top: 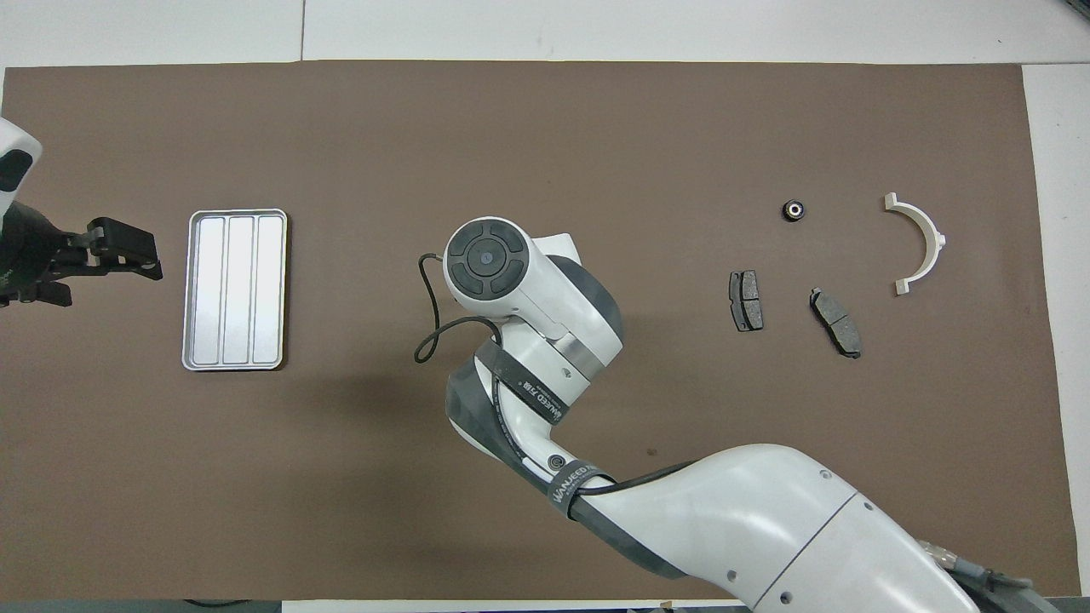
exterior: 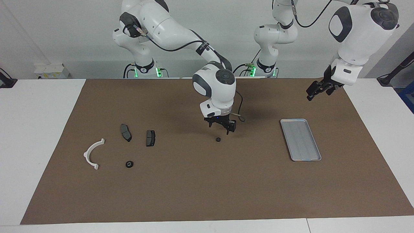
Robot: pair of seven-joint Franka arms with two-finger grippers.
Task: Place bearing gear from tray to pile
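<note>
Over the bearing gear (exterior: 218,139) mid-mat, the right pincer (exterior: 220,127) hangs spread, holding nothing, clear of it.

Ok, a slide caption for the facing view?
Right claw open above the small bearing gear mid-mat; left claw raised near the empty tray.

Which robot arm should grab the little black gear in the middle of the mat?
The right gripper probably: it hangs open just above the bearing gear. The left gripper is away, up past the tray.
</note>
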